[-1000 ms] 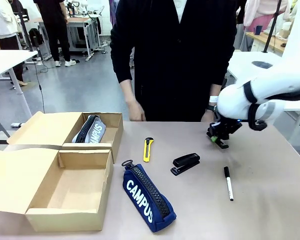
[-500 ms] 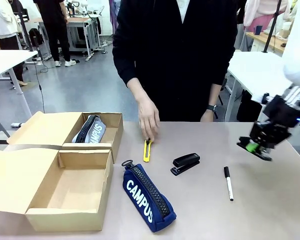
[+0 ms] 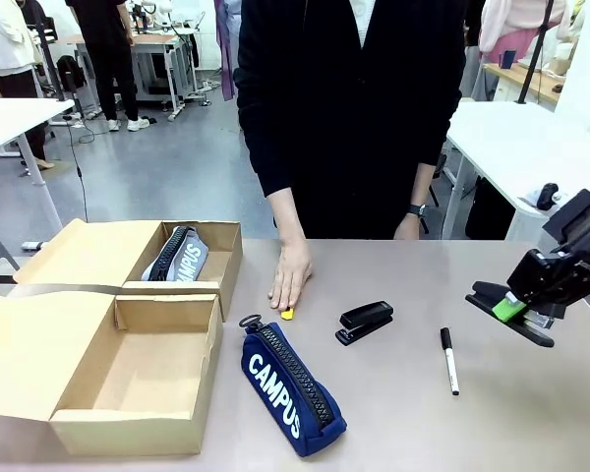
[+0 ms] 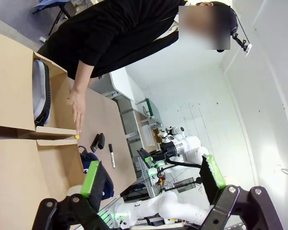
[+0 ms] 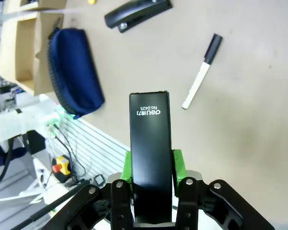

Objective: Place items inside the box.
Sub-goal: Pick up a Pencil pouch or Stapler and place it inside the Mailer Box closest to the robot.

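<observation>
Left wrist view: left claw [image 4: 152,172] released, empty. On the surface [image 3: 531,413], the open box [image 3: 128,433] sits empty at 8 o'clock; a person's hand [image 3: 291,277] covers the yellow knife [image 3: 287,314] at centre. At 3 o'clock the right claw [image 3: 511,310] clenches a black slab [image 3: 484,295] (gripped around its middle). Likely risks: the slab pivoting loose, or striking that hand en route to the box.

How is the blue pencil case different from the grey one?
The blue pencil case is navy and lies on the table; the grey pencil case is grey-black and sits inside the far cardboard box. Both say CAMPUS and have a zip.
</observation>
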Action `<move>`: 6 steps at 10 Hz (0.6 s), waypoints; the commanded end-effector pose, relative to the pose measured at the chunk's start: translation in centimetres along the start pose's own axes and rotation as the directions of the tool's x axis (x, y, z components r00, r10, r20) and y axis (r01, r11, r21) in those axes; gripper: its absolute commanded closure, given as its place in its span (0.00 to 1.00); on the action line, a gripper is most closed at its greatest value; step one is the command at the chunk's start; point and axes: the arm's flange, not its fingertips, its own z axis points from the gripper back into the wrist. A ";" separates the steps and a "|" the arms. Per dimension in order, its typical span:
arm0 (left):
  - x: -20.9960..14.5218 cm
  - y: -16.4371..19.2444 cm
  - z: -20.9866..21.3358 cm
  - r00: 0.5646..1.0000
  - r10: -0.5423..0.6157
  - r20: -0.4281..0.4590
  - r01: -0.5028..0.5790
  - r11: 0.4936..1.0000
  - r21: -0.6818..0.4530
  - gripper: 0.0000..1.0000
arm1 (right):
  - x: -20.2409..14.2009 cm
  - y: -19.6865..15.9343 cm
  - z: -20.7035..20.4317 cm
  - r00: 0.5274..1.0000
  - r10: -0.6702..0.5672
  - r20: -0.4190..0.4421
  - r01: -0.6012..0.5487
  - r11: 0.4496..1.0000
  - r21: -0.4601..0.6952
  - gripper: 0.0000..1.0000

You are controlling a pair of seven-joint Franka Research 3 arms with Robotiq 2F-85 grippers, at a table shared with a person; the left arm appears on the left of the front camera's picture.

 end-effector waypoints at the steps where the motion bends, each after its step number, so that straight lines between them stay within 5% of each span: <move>1: 0.1 -0.1 -0.1 1.000 -0.019 0.010 0.019 1.000 -0.020 0.00 | -0.3 0.7 0.4 1.000 0.013 0.013 -0.013 1.000 0.005 0.63; 2: 0.1 -0.1 -0.1 1.000 -0.019 0.010 0.019 1.000 -0.020 0.00 | 1.7 4.3 -1.1 0.993 0.059 0.103 -0.065 0.996 0.056 0.63; 3: 0.1 -0.1 -0.1 1.000 -0.019 0.010 0.019 1.000 -0.020 0.00 | 3.1 8.0 -1.6 0.982 -0.031 0.186 0.007 0.992 0.127 0.63; 6: 0.1 -0.1 -0.1 1.000 -0.019 0.010 0.019 1.000 -0.020 0.00 | 3.8 17.3 -5.5 0.977 -0.140 0.159 0.123 0.986 0.115 0.63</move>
